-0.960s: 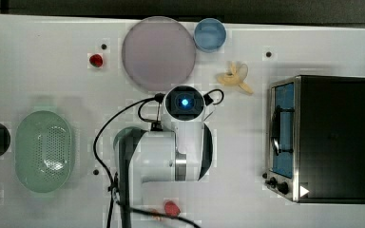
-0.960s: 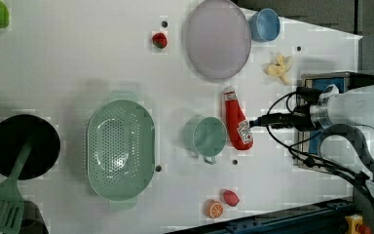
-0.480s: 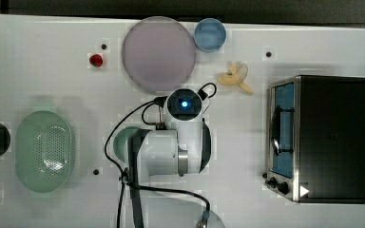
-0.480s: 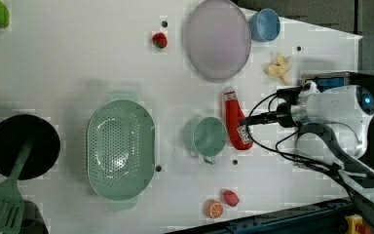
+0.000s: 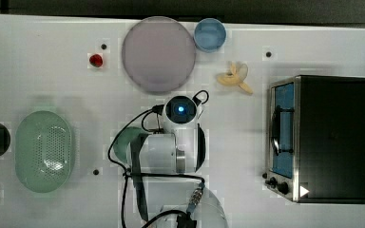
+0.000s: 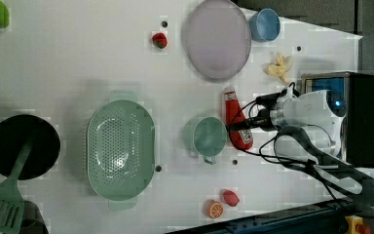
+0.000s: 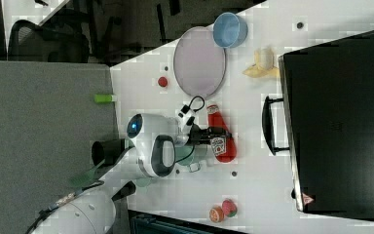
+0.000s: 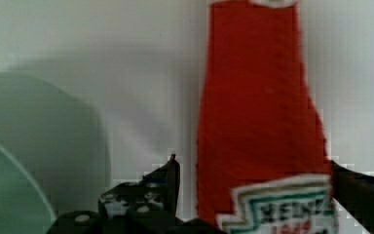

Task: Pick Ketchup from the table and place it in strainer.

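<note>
The Ketchup [image 6: 237, 122], a red bottle with a white cap, lies flat on the white table beside a green cup. My gripper [image 6: 243, 127] is down over its labelled lower body. In the wrist view the gripper [image 8: 253, 163] is open, with one black finger [image 8: 168, 178] on each side of the bottle [image 8: 258, 112] and a gap between the left one and it. The right view shows the gripper [image 7: 214, 132] across the bottle [image 7: 222, 141] too. The pale mint strainer [image 6: 121, 148] sits empty far toward the left view's left, also seen as the strainer [image 5: 43, 151] in the top view.
A darker green cup [image 6: 207, 138] stands right beside the bottle, between it and the strainer. A purple plate [image 6: 217, 39], blue cup [image 6: 264, 24], banana [image 6: 278, 68] and toaster oven [image 6: 365, 117] are nearby. A black pan [image 6: 22, 146] and spatula [image 6: 2, 204] lie beyond the strainer.
The arm has come almost straight down, bringing the gripper over the bottle. The gripper stayed open, and the bottle has not moved.
</note>
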You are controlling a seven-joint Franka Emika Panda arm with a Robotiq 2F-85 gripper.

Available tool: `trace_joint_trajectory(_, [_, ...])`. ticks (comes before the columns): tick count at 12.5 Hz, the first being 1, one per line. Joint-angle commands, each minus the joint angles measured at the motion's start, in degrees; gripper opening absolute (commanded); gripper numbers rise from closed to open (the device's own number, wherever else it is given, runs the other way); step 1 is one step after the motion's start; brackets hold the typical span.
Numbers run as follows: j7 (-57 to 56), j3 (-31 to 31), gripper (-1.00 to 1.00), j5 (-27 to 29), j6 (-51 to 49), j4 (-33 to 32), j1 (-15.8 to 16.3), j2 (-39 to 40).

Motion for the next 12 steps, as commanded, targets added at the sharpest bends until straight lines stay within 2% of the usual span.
trace_joint_trajectory(1, [-2.3, 0.7, 0.93, 0.1, 1.2, 0.3, -0.6, -0.5])
trace_joint_trajectory(4, [-2.3, 0.5, 0.25, 0.1, 1.1, 0.7, -0.6, -1.0])
trace_joint_trajectory(7, [-2.1, 0.5, 0.25, 0.1, -3.0, 1.3, -0.8, -5.2])
trace_joint_trajectory(12, [-0.5, 4.2, 0.25, 0.1, -19.2, 4.7, 0.0, -22.9])
